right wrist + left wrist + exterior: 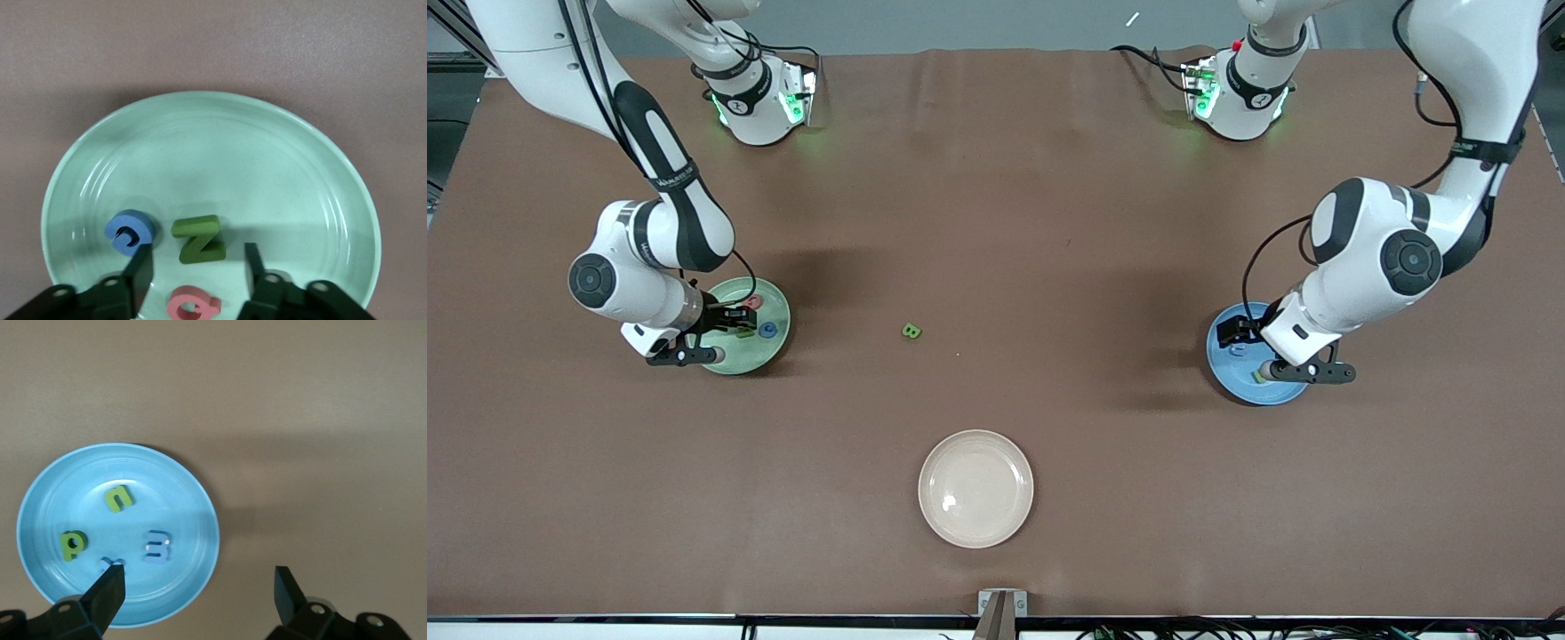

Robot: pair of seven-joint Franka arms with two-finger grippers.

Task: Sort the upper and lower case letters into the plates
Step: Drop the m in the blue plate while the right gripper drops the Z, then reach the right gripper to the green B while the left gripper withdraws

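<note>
The pale mint green plate [740, 365] lies at the right arm's end of the table. In the right wrist view this plate [220, 153] holds the blue G [130, 231], green N [198, 238] and red Q [193, 305]. My right gripper [197, 268] is open and empty low over them, also seen from the front [738, 322]. The blue plate [1254, 396] lies at the left arm's end. In the left wrist view it [167, 493] holds the green u [118, 498], green p [72, 544], blue m [157, 546] and a partly hidden blue x [107, 561]. My left gripper [200, 590] is open and empty over its rim. The green B [911, 332] lies alone on the table between the plates.
A cream-white plate [975, 488] lies empty nearer the front camera than the B. Brown table cloth [1049, 222] covers the table. Both arm bases stand along the top edge.
</note>
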